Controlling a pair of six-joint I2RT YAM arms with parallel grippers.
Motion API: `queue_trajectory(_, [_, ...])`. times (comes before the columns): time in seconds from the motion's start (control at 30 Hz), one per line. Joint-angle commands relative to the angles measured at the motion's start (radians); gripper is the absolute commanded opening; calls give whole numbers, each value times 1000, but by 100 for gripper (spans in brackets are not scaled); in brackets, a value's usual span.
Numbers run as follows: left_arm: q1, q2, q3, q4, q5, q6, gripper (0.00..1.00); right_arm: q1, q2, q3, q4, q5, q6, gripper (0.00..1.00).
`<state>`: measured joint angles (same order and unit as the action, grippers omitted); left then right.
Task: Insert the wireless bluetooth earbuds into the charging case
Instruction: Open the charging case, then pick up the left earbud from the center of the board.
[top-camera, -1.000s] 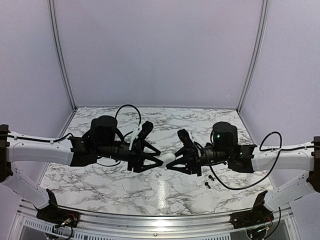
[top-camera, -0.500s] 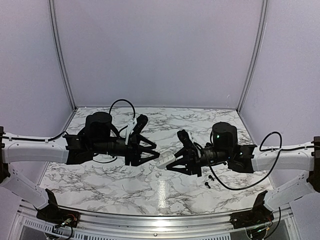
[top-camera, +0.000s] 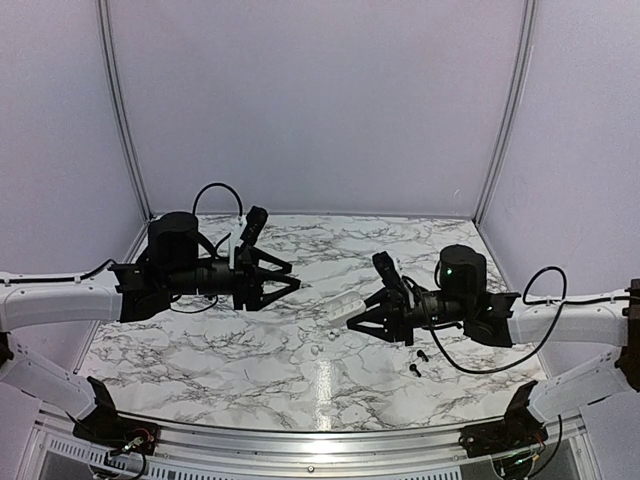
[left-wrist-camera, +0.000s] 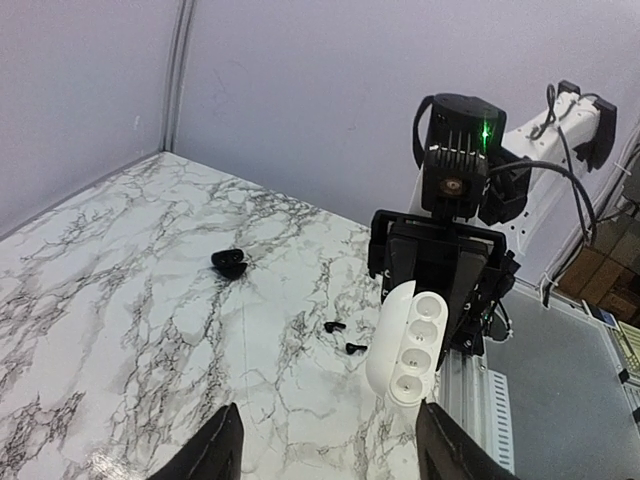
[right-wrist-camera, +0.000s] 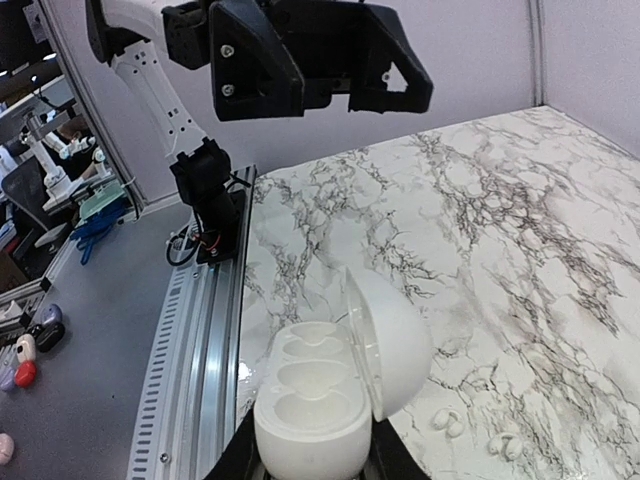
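An open white charging case (top-camera: 345, 303) with empty sockets is held off the table in my right gripper (top-camera: 360, 312), which is shut on its base. It shows in the right wrist view (right-wrist-camera: 318, 392) and in the left wrist view (left-wrist-camera: 410, 345). My left gripper (top-camera: 288, 285) is open and empty, raised to the left of the case and apart from it. Two white earbuds (top-camera: 313, 352) (top-camera: 330, 333) lie on the marble below the case, also in the right wrist view (right-wrist-camera: 447, 423) (right-wrist-camera: 505, 443). Two black earbuds (top-camera: 420, 355) (top-camera: 414, 370) lie under my right arm.
A small black case (left-wrist-camera: 228, 263) lies on the marble beyond the black earbuds (left-wrist-camera: 334, 326). A metal rail (top-camera: 320, 440) runs along the table's near edge. Grey walls close in the back and sides.
My left gripper has drawn back from the white case to the left and up. My right gripper has shifted a little right, still holding the case.
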<state>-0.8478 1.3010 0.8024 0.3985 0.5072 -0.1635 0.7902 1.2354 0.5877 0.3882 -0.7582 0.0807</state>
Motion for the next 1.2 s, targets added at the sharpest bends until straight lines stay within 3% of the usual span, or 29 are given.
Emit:
queue_trajectory(0.0, [21, 15, -9, 46, -21, -25, 60, -58, -55, -31, 78, -24, 69, 0])
queue_trajectory(0.47, [18, 498, 216, -30, -52, -6, 40, -206, -204, -134, 82, -15, 162, 0])
queue_trajectory(0.7, [12, 620, 260, -86, -81, 5, 33, -222, -245, -138, 28, -3, 147, 0])
queue_trajectory(1.17, [-31, 760, 359, -167, -153, 17, 29, -225, -244, -121, -7, -5, 125, 0])
